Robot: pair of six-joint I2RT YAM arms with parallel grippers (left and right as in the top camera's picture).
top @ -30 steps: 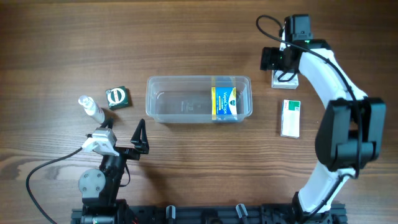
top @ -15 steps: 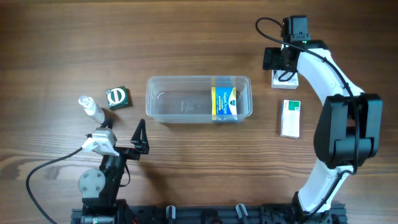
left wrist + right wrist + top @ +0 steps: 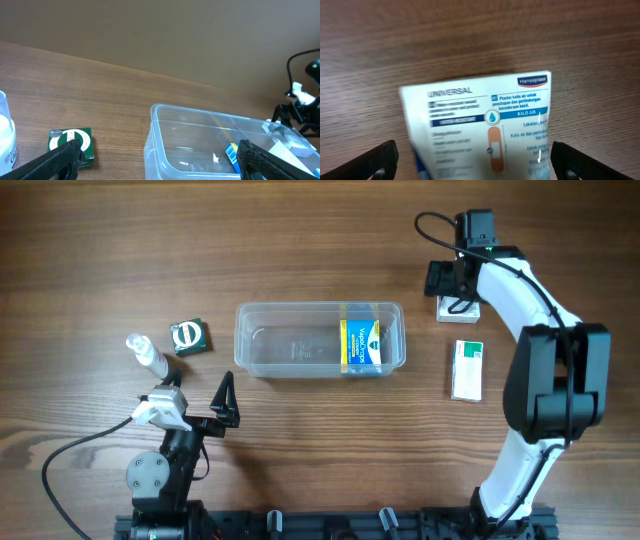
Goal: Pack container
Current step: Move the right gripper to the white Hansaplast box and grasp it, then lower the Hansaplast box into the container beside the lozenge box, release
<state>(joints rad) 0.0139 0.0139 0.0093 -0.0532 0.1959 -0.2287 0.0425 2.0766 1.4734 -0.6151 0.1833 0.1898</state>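
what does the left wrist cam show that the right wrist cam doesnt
Only the left wrist view: the clear container with a blue and yellow box inside, a green box and a clear bottle to its left. Only the right wrist view: a white Hansaplast plaster box, close up. Both: the wooden table, and each camera's own fingers spread wide at the bottom corners.

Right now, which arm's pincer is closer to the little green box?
Left. The left pincer sits close by the green box, just nearer the robot. The right pincer is far off, beyond the container, over a white box.
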